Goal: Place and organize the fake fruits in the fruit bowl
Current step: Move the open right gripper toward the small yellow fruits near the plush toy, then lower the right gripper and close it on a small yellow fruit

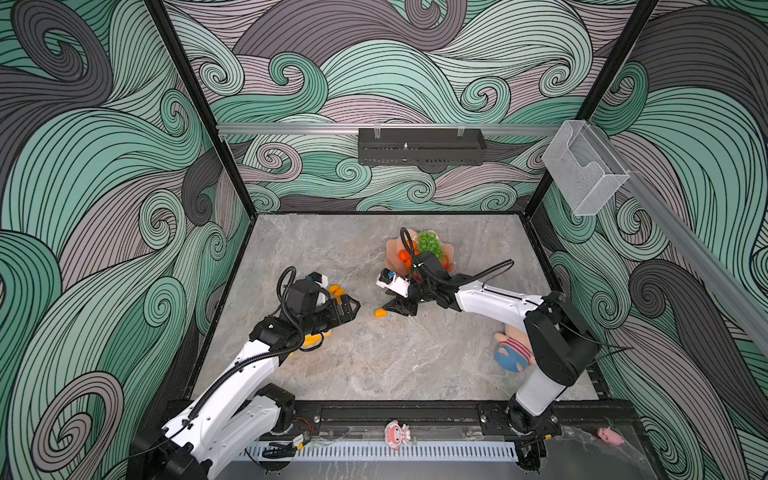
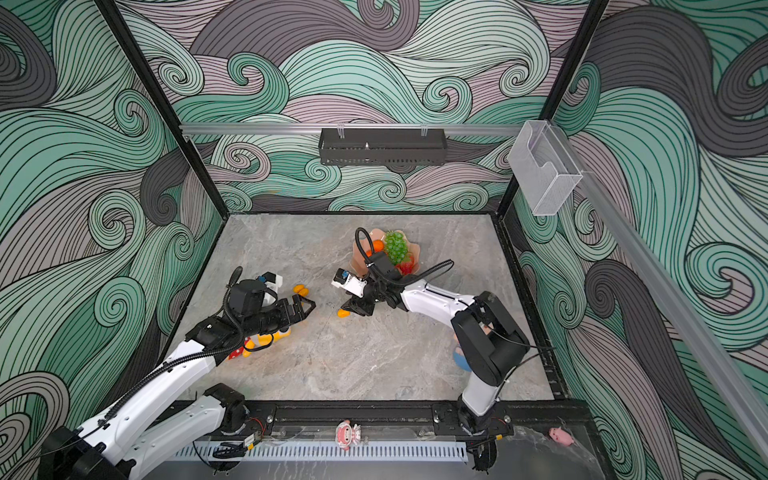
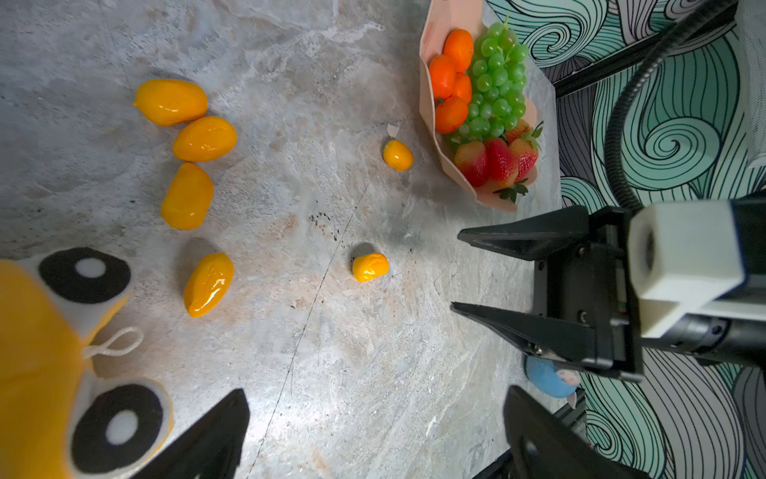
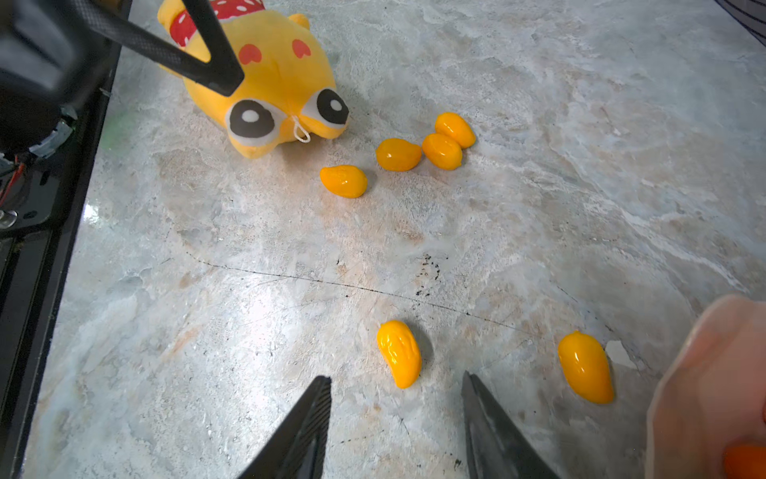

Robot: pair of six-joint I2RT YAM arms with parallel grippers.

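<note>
1. Plush (image 4: 273,79) lies under our L arm, behind the L fingers. Not fruit, so we leave it.
2. L gripper (image 1: 356,309): fingers spread, nothing between them. It hangs low over the table w/ tips aimed at the middle, prob. parked clear to give the R arm room.
3. Four kumquats (image 3: 204,139) sit in a loose row off to one side of the L fingers, near the plush's face and well apart from the bowl. They're nearest L, so we judge them L's job.
4. One kumquat (image 4: 398,352) lies on the table just ahead of the R fingertips. It's lined up w/ the gap but not yet between them.
5. R gripper (image 3: 456,271): fingers apart, empty, no contact w/ the fruit. Tips pitch down near the table bc the kumquat is small, low & glossy. We'd expect it to squirt out of an off-centre pinch.
6. Another kumquat (image 4: 585,367) lies to one side of the R fingers, just beside the bowl rim but outside it.
7. Bowl (image 3: 427,103) sits beside and behind the R fingers. Inside are tangerines (image 3: 452,74), grapes (image 3: 497,79) & strawberries (image 3: 497,161), grouped by kind. So the kumquats want their own patch.
8. Doll (image 1: 513,353) lies by the R arm base, well behind the R fingers. Not ours to move.
</note>
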